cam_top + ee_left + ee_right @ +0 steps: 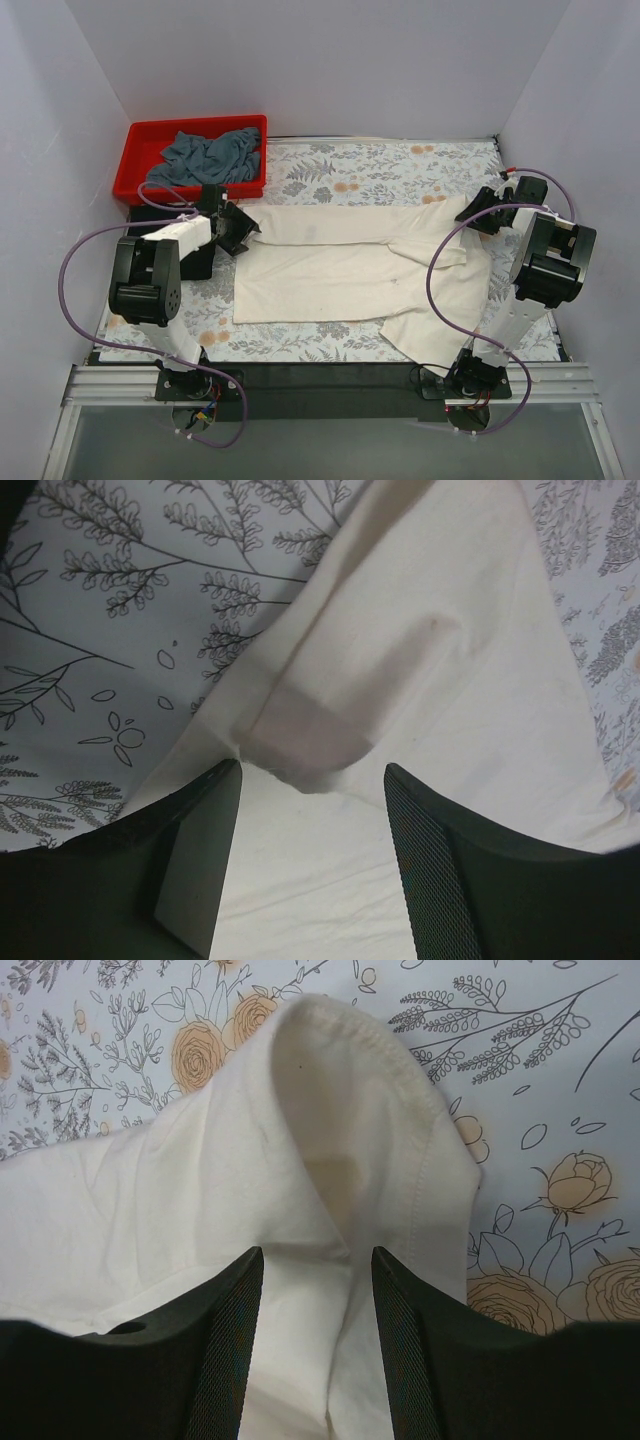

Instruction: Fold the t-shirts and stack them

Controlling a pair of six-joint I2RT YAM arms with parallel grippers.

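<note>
1. The cream-white shirt (340, 265) lies spread flat, stretching from one set of jaws across to the other. Its far edge is turned over in a long band, and a sleeve trails toward the near edge below the right jaws.
2. The right gripper (317, 1252) has its jaws part open over the shirt's hemmed edge. Cloth fills the gap between the fingers, and just ahead of the tips it stands up in a rounded hood.
3. The left gripper (312, 765) sits at the shirt's opposite far corner. A small folded flap lies right between the fingertips, touching the left tip and just short of the right one. The jaws stand somewhat apart, and I cannot tell whether they pinch the flap.
4. The floral tablecloth (400, 165) shows ahead of and to both sides of each pair of jaws, beneath the shirt.
5. The grey-blue shirt (210, 155) lies crumpled beyond the left jaws, well apart from the right ones, inside the red bin (140, 140) at the far left corner.
</note>
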